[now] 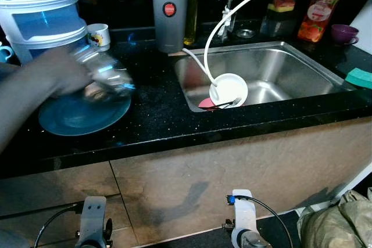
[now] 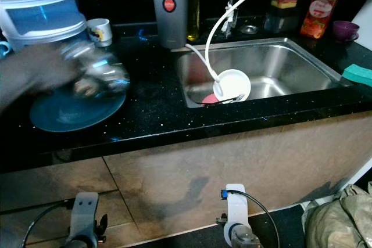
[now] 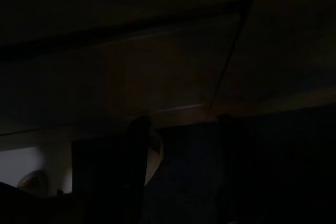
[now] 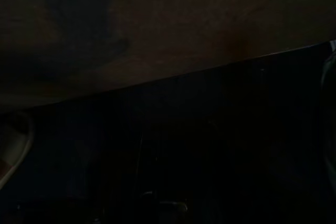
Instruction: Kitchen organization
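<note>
The sink (image 2: 273, 65) sits in a black counter (image 2: 151, 114). In the sink lie a white plate (image 2: 232, 84), a fork (image 2: 224, 100) and something pink (image 2: 208, 98), with a white hose (image 2: 218, 24) reaching down to the plate. Left of the sink, a person's blurred hand (image 2: 40, 71) holds a clear jar (image 2: 96, 71) over a blue plate (image 2: 75, 111). Behind the sink's left corner stands a grey dispenser (image 2: 168, 7). A green sponge (image 2: 357, 74) lies right of the sink.

head views are looking dim, glare bouncing off the steel sink (image 1: 273, 74), a person's hand (image 1: 64, 72) smearing with motion blur over the surface (image 1: 157, 114); both wrist views are sitting nearly black.
</note>
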Tool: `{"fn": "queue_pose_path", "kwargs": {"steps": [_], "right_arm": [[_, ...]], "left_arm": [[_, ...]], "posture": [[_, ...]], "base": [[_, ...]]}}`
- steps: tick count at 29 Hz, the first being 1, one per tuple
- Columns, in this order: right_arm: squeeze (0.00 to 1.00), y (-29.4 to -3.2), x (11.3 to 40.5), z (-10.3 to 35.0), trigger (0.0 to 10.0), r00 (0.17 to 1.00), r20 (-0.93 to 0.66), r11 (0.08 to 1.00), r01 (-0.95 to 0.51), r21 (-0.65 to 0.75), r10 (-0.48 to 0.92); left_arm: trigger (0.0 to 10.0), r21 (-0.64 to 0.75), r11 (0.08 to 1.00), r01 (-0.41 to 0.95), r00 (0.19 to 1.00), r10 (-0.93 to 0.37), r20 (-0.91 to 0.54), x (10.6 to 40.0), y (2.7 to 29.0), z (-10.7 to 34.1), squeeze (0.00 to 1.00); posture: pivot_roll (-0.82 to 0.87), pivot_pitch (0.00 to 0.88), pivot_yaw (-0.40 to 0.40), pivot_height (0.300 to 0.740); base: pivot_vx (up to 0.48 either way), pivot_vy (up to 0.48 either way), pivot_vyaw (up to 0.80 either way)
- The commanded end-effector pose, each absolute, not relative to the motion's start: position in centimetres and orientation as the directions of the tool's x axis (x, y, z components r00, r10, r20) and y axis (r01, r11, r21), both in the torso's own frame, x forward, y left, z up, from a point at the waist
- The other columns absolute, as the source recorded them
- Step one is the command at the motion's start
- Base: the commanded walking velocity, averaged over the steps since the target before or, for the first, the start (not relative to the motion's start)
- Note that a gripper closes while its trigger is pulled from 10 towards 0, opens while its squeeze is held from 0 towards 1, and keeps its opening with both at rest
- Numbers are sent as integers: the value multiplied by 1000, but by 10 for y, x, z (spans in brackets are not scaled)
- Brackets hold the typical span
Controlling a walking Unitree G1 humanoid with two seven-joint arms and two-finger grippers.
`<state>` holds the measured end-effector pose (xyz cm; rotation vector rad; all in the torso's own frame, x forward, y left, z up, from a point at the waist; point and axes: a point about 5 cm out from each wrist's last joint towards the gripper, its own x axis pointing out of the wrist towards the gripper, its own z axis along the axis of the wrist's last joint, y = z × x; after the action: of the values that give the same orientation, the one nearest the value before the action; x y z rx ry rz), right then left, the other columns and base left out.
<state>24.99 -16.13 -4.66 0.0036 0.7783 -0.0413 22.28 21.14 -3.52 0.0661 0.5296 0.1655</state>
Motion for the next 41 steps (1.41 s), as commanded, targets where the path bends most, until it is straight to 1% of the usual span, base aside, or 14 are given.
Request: {"fn": "queue_pose_path", "kwargs": {"steps": [1, 5, 6, 9, 13, 19, 20, 21, 25, 29, 32, 34, 37, 41], "right_arm": [[0, -162, 245, -50, 10000, 699, -715, 999, 20, -27, -33], [0, -163, 245, -50, 10000, 697, -716, 999, 0, -41, -29], [0, -163, 245, -50, 10000, 698, -716, 999, -3, -43, -28], [0, -162, 245, -50, 10000, 701, -713, 999, -14, -47, -24], [0, -162, 248, -48, 10000, 710, -704, 997, -47, -55, -6], [0, -155, 252, -45, 10000, 726, -686, 981, -157, -111, 38], [0, -155, 252, -45, 10000, 726, -686, 981, -157, -111, 38], [0, -153, 254, -43, 10000, 732, -679, 967, -207, -147, 53], [0, -151, 258, -40, 10000, 739, -668, 949, -263, -175, 81], [0, -149, 261, -37, 10000, 743, -663, 955, -255, -150, 94], [0, -147, 262, -37, 10000, 748, -656, 967, -230, -111, 102], [0, -146, 262, -36, 10000, 757, -645, 978, -195, -74, 103], [0, -148, 259, -37, 10000, 761, -640, 982, -181, -61, 101], [0, -150, 257, -39, 10000, 757, -643, 983, -180, -41, 112]], "left_arm": [[10000, 100, 984, -149, 838, 179, -515, 220, 212, -38, 0], [10000, 83, 985, -149, 842, 171, -512, 221, 209, -36, 0], [10000, 81, 987, -141, 837, 162, -522, 219, 208, -38, 0], [10000, 73, 989, -130, 830, 149, -538, 216, 206, -41, 0], [10000, 50, 991, -125, 824, 132, -551, 215, 202, -42, 0], [10000, 30, 992, -126, 819, 121, -560, 213, 200, -43, 0], [10000, 30, 992, -126, 819, 121, -560, 213, 200, -43, 0], [10000, 38, 991, -125, 810, 124, -574, 210, 200, -45, 0], [10000, 32, 988, -149, 811, 141, -567, 211, 200, -44, 0], [10000, 18, 988, -153, 826, 138, -546, 213, 200, -41, 0], [10000, 0, 988, -156, 844, 133, -520, 215, 201, -38, 0], [10000, -11, 991, -130, 861, 107, -498, 217, 200, -35, 0], [10000, -23, 994, -107, 876, 84, -474, 220, 198, -32, 0], [10000, -3, 992, -123, 875, 107, -472, 221, 199, -30, 0]], "posture": [[5, 54, -1, 740], [8, 58, -3, 740], [2, 63, 10, 740], [-6, 63, 9, 740], [6, 71, -8, 740], [4, 81, -6, 740], [4, 81, -6, 740], [3, 80, -35, 740], [4, 81, -39, 740], [9, 83, -45, 740], [6, 86, -28, 740], [4, 84, -23, 740], [8, 86, -18, 740], [8, 89, -13, 740]], "base": [[0, 0, 0], [0, 0, 0], [0, 0, 0], [0, 0, 0], [0, 0, 0], [0, 0, 0], [0, 0, 0], [0, 0, 0], [0, 0, 0], [0, 0, 0], [0, 0, 0], [0, 0, 0], [0, 0, 0], [0, 0, 0]]}}
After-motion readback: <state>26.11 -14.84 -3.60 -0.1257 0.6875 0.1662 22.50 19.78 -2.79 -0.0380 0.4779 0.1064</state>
